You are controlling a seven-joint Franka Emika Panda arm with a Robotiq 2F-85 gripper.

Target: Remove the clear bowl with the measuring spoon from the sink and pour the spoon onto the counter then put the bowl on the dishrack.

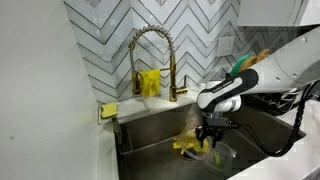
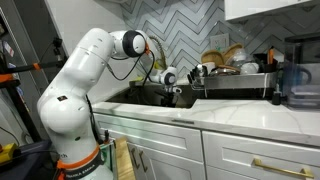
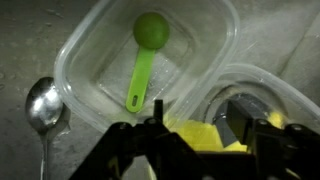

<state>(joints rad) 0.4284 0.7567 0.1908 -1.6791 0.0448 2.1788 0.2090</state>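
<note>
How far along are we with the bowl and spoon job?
Done: nothing yet. The clear bowl lies in the sink with the green measuring spoon inside. In hand: the gripper is low at the bowl's near rim, jaws apart, no grip visible. Left: lift the bowl, tip the spoon onto the counter, set the bowl on the dishrack.

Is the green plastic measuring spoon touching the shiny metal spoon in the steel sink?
Apart. The wrist view shows the green measuring spoon lying inside the clear bowl, while the metal spoon lies outside its wall.
</note>
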